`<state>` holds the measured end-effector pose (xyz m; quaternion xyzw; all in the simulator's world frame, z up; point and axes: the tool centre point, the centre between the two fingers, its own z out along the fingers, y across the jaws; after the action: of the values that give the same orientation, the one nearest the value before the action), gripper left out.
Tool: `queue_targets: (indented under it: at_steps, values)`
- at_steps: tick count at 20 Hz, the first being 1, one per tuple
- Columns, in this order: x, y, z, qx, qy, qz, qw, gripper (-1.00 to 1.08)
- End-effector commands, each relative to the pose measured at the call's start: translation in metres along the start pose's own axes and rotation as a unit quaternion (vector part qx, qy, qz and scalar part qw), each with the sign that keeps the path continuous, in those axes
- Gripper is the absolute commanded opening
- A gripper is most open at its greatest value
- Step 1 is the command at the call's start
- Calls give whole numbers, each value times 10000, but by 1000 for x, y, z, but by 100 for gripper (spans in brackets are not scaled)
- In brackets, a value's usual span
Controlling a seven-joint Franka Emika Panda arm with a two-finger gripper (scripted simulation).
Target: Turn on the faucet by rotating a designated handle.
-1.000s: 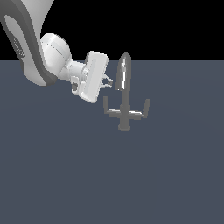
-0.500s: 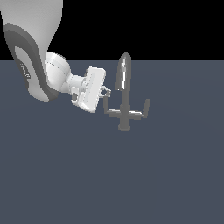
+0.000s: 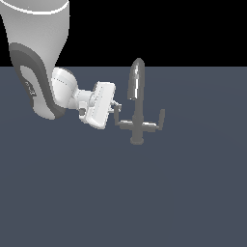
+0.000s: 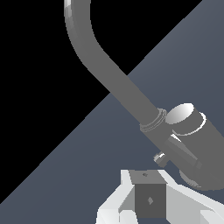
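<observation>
here the tool (image 3: 117,110) is sitting at the upturned tip of the handle (image 3: 121,121), the lever on the exterior view's left; i cannot tell whether it is open or closed. the faucet (image 3: 137,103) is standing on the grey desk (image 3: 144,202), its spout arching up behind, with the twin lever (image 3: 157,121) reaching toward the exterior view's right.

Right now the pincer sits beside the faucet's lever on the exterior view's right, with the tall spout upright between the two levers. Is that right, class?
Not quite. The exterior view shows the pincer beside the lever on that view's left, not its right. The rest holds: the faucet's tall spout stands upright between the two levers.
</observation>
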<state>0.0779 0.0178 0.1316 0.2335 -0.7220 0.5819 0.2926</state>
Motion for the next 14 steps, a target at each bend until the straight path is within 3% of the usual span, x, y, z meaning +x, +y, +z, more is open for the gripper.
queue_targets:
  at_steps: [1, 14]
  values:
    - [-1, 1, 0, 13, 2, -52, 10000, -100]
    - [16, 9, -2, 13, 2, -52, 10000, -100]
